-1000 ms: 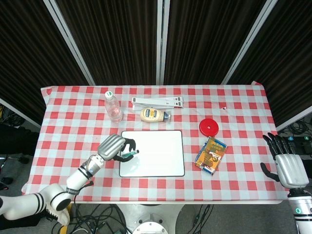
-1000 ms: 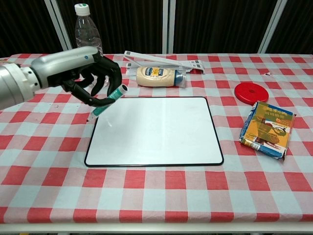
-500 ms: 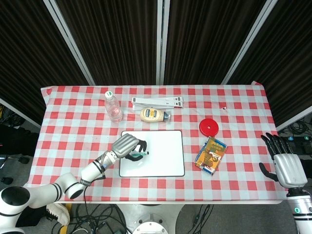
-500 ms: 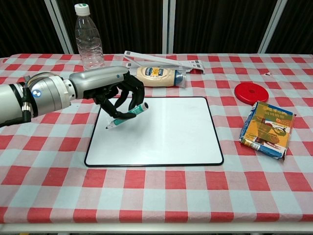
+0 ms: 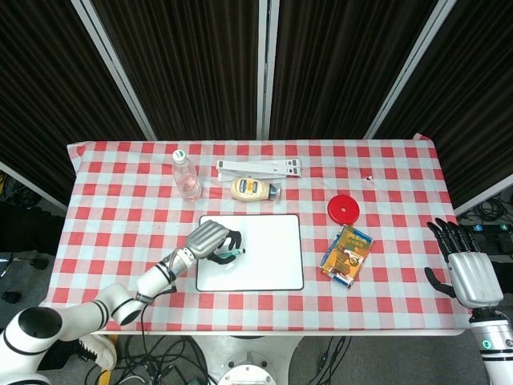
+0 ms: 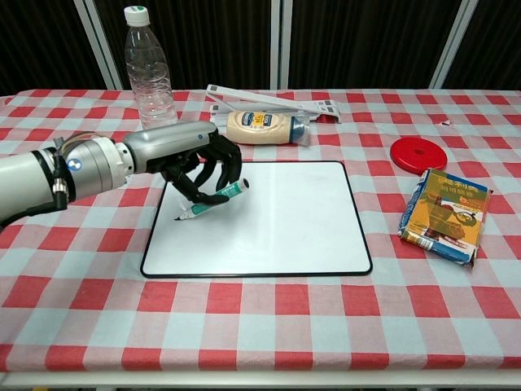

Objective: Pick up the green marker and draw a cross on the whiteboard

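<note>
My left hand (image 6: 191, 159) (image 5: 210, 241) grips the green marker (image 6: 213, 199) (image 5: 230, 255) over the left part of the whiteboard (image 6: 269, 220) (image 5: 260, 257). The marker slants, its dark tip low and pointing left, at or just above the board surface. I see no ink marks on the board. My right hand (image 5: 467, 265) hovers off the table's right edge, fingers spread and holding nothing; the chest view does not show it.
Behind the board lie a mayonnaise bottle (image 6: 262, 127), a water bottle (image 6: 146, 67) and a white flat rack (image 6: 269, 102). A red lid (image 6: 418, 152) and a snack packet (image 6: 444, 215) sit to the right of the board on the checked tablecloth (image 6: 269, 318).
My left hand carried the marker from beside the board's left edge onto the board, then lowered it slightly, the tip dropping toward the surface. My right hand barely moved.
</note>
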{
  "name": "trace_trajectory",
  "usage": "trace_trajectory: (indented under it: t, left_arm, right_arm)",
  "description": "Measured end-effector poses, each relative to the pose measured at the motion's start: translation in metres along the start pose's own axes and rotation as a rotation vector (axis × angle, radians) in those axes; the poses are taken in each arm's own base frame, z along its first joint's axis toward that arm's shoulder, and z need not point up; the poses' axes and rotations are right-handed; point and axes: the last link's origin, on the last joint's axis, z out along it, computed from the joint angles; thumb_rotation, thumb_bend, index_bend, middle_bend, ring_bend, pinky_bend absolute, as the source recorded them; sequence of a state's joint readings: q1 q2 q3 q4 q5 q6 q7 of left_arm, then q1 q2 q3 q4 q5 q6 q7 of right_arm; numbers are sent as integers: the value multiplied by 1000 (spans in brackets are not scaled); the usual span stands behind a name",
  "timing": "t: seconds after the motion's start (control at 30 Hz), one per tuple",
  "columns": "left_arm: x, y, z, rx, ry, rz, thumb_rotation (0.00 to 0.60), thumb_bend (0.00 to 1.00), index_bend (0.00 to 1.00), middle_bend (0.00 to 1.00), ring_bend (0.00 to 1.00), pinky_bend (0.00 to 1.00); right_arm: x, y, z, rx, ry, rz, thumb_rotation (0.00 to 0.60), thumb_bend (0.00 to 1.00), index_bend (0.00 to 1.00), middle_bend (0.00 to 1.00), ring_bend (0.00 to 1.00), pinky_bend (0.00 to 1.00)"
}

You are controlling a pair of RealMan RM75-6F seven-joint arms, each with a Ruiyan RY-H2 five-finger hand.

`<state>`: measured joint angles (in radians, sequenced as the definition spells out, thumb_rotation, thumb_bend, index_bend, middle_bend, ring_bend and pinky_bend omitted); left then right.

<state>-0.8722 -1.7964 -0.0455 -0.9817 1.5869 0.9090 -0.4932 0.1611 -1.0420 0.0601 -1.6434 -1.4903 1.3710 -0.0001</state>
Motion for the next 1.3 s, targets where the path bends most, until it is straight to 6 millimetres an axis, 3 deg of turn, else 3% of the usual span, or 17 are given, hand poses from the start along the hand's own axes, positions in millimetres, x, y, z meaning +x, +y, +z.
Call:
trace_trajectory:
  t: [0.37, 0.53, 0.67, 0.8, 1.03, 1.3]
  left_arm:
    - [-9, 36, 41, -77, -10, -8, 600, 410, 576, 594, 643, 918]
    - [2, 49, 54, -97, 23, -12, 600, 410, 576, 593, 643, 918]
    - [15, 50, 51, -101, 53, -19, 600, 410, 575, 592, 643, 918]
    - [26, 37, 40, -60, 62, -11, 600, 411, 575, 592, 643, 918]
    - [12, 20, 24, 6, 25, -23, 600, 410, 575, 592, 643, 918]
    - [6, 15, 22, 24, 22, -24, 600, 411, 575, 592, 643, 915]
  right_arm:
    - [5, 8, -5, -30, 5, -8, 600, 271, 0, 41, 0, 0]
    - [7, 9, -6, -33, 15, -7, 600, 267, 0, 41, 0, 0]
    - [7, 10, -5, -29, 15, -5, 600, 268, 0, 41, 0, 0]
    - [5, 10, -4, -23, 9, 2, 600, 268, 0, 41, 0, 0]
    - [2, 8, -1, -12, 2, 6, 600, 269, 0, 41, 0, 0]
    - [2, 7, -1, -10, 2, 3, 600, 268, 0, 41, 0, 0]
